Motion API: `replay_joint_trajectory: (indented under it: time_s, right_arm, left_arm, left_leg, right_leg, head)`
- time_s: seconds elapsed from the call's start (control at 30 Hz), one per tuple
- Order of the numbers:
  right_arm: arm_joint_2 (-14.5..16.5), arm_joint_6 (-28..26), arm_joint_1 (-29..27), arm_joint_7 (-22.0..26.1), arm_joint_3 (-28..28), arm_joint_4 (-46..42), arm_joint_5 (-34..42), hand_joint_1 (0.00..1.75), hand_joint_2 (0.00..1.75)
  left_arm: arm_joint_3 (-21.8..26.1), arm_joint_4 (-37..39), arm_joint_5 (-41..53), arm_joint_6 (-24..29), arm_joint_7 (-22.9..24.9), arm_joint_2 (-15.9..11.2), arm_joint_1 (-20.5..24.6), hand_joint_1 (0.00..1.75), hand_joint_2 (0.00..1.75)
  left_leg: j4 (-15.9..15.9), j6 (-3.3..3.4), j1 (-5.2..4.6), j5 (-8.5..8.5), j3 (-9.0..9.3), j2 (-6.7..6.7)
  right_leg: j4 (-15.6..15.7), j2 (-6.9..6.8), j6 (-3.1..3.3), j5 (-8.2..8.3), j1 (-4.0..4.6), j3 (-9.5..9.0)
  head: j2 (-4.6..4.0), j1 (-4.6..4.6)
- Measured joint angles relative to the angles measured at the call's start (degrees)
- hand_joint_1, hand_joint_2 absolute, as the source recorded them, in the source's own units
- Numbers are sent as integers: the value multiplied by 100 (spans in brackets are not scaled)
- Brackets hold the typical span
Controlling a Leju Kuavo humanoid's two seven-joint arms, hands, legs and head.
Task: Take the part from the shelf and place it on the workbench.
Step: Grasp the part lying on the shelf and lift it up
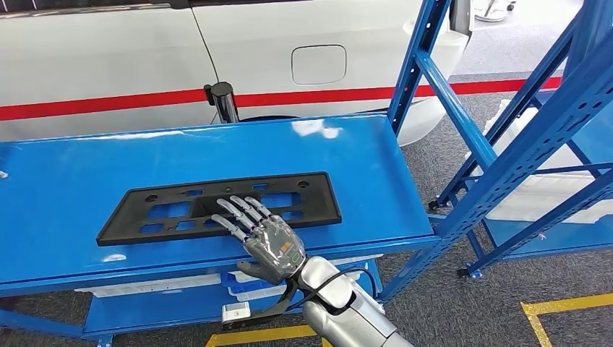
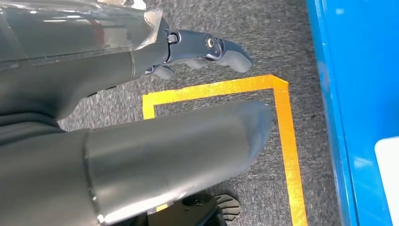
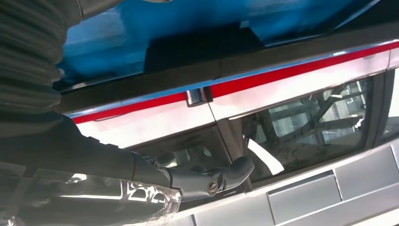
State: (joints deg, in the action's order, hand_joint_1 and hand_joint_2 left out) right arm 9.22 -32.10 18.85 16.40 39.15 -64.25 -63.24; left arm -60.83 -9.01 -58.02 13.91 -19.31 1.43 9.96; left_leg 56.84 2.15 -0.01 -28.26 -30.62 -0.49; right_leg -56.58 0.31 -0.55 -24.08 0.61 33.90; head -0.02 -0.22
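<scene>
Right hand [image 1: 271, 242] over the near edge of the blue workbench [image 1: 65, 188], fingers spread and empty, tips at the black part [image 1: 217, 206] lying flat there, left hand [image 2: 207, 49] hanging over grey carpet, fingers loose, holding nothing, white car [image 1: 108, 50] with red stripe beyond, no legible writing.

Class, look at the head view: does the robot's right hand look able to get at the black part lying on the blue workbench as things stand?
Probably yes. The right hand is at the near edge of the black part, fingers spread over it, and nothing lies between them on the blue workbench. Whether the fingers touch the part is unclear.
</scene>
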Motion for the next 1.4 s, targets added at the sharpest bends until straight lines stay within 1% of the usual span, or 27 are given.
replay_joint_trajectory:
  time_s: [0.13, 0.3, 0.5, 0.7, 0.77, 0.97, 1.13, 1.17, 1.2, 1.27, 1.3, 1.33, 1.4]
  right_arm:
    - [80, -39, 120, -14, -1, 277, 20, 0, 175]
    - [280, -317, 469, -98, 0, 947, 39, 0, 175]
    - [572, -584, 992, -267, 0, 1847, 15, 0, 175]
    - [692, -640, 1169, -292, 0, 2198, 7, 0, 175]
    - [724, -697, 1220, -375, -1, 2302, -36, 0, 175]
    - [868, -767, 1522, -827, -78, 2773, -300, 0, 175]
    - [981, -781, 1708, -986, -176, 3080, -530, 0, 175]
    - [1000, -787, 1733, -1044, -187, 3125, -599, 15, 175]
    - [1020, -794, 1762, -1136, -195, 3176, -703, 55, 175]
    - [1058, -802, 1827, -1366, -195, 3297, -943, 142, 175]
    - [1075, -803, 1855, -1479, -193, 3361, -1046, 171, 175]
    - [1088, -803, 1875, -1566, -192, 3418, -1115, 175, 175]
    - [1101, -804, 1894, -1647, -189, 3509, -1165, 175, 175]
  left_arm:
    - [-8, 0, 21, 26, 16, -8, 16, 0, 0]
    - [-64, 0, 41, 110, 74, -9, 31, 0, 0]
    - [-113, 0, 45, 150, 85, -3, 52, 0, 0]
    - [-116, 0, 45, 171, 87, -2, 61, 0, 0]
    - [-117, 0, 45, 173, 95, -2, 65, 0, 0]
    - [-153, 0, 46, 203, 193, 6, 73, 0, 0]
    - [-153, 0, 34, 218, 197, 9, 78, 0, 0]
    - [-153, 0, 32, 220, 197, 10, 78, 0, 0]
    - [-153, 0, 28, 224, 196, 11, 78, 0, 0]
    - [-153, 0, 20, 234, 196, 17, 79, 0, 0]
    - [-153, 0, 13, 243, 196, 22, 79, 0, 0]
    - [-153, 0, 4, 255, 196, 27, 79, 0, 0]
    - [-153, 0, -11, 278, 196, 33, 79, 0, 0]
  left_leg:
    - [-37, -25, 4, -6, 18, 5]
    - [-48, -62, 16, 4, 19, 9]
    - [-48, -74, 17, 11, 23, 10]
    - [-47, -79, 11, 9, 24, 10]
    - [-47, -81, 8, 7, 24, 10]
    - [-47, -81, 3, 7, 26, 16]
    - [-47, -81, 3, 7, 30, 20]
    - [-47, -81, 3, 7, 31, 20]
    - [-47, -81, 3, 7, 31, 21]
    - [-47, -81, 4, 7, 32, 21]
    - [-47, -81, 4, 7, 32, 20]
    - [-47, -81, 4, 7, 32, 20]
    - [-47, -81, 4, 7, 31, 21]
  right_leg:
    - [1, 11, 24, -15, 5, 4]
    - [1, 14, 35, -19, 20, 6]
    - [0, 13, 37, -17, 25, 1]
    - [0, 14, 36, -18, 15, 1]
    - [0, 14, 36, -18, 12, 1]
    - [0, 14, 36, -18, 9, 0]
    - [0, 14, 36, -18, 9, -4]
    - [0, 14, 36, -18, 9, -4]
    - [0, 15, 36, -18, 9, -4]
    - [0, 15, 36, -18, 9, -4]
    - [0, 14, 36, -18, 10, -4]
    - [0, 14, 36, -18, 10, -4]
    - [0, 14, 36, -18, 10, -4]
  head:
    - [0, -2]
    - [0, -2]
    - [0, -2]
    - [0, -2]
    - [0, -2]
    - [0, -2]
    - [0, -2]
    - [0, -2]
    - [0, -2]
    - [0, -2]
    - [0, -2]
    - [0, -2]
    - [0, -2]
